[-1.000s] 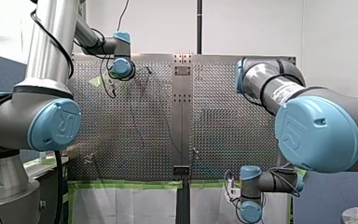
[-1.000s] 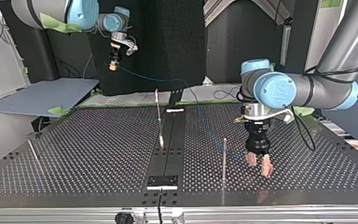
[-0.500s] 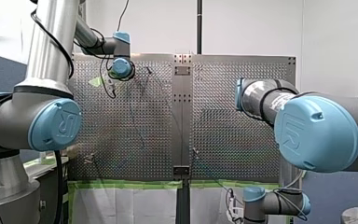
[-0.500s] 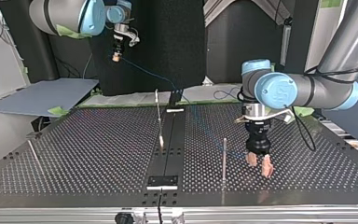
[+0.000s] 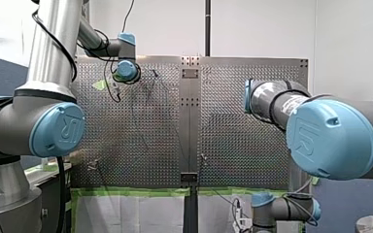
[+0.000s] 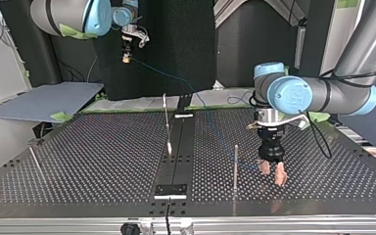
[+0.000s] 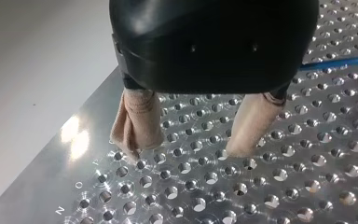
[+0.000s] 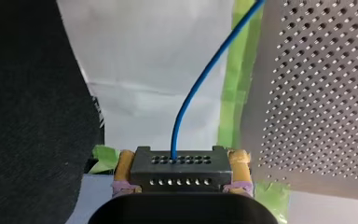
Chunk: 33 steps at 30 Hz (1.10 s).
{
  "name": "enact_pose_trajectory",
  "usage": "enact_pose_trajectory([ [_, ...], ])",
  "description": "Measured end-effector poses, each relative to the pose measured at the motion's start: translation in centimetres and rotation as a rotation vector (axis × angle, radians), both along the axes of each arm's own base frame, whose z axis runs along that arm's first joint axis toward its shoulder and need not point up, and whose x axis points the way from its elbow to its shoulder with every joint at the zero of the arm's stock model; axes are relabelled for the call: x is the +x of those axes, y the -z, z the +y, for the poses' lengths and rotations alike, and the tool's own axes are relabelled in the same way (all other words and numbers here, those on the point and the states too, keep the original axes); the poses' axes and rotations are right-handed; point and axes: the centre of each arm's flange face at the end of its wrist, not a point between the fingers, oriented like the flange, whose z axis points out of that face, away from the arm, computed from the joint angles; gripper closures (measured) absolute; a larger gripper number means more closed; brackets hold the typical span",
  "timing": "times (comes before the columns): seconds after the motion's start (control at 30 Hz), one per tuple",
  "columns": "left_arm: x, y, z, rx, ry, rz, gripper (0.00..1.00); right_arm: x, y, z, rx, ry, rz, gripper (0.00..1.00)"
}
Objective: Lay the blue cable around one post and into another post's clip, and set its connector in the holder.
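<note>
- Beyond the far edge of the perforated table [image 6: 103, 161], at the top view's left: my right gripper [image 6: 126, 58], higher and slightly further toward that view's right than one second ago.
- Clenched on the connector [image 8: 181, 170], a dark flat block with two rows of small round holes, between yellow pads.
- From the connector, blue cable [image 8: 174, 137], thin and smooth, slanting down over the table toward my left gripper [image 6: 271, 174].
- No change at my left gripper: released, soft beige pads apart, tips close above the shiny dimpled metal, grasping nothing.
- Just beside it, thin upright metal post [image 6: 235, 166], with the cable passing behind its upper half.
</note>
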Motion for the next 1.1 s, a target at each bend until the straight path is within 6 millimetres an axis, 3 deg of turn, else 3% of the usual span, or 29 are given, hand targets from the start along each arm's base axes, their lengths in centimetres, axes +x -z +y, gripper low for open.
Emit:
enact_pose_trajectory([
  [0.77,-0.1,0.0,-0.2,-0.017,0.007,-0.001,0.00,2.5,-9.4,-5.5,0.002,-0.051,-0.055,0.82],
  [1.1,0.0,0.0,-0.2,-0.032,0.019,-0.004,0.00,3.7,-15.3,-9.8,-0.049,-0.056,-0.048,0.82],
])
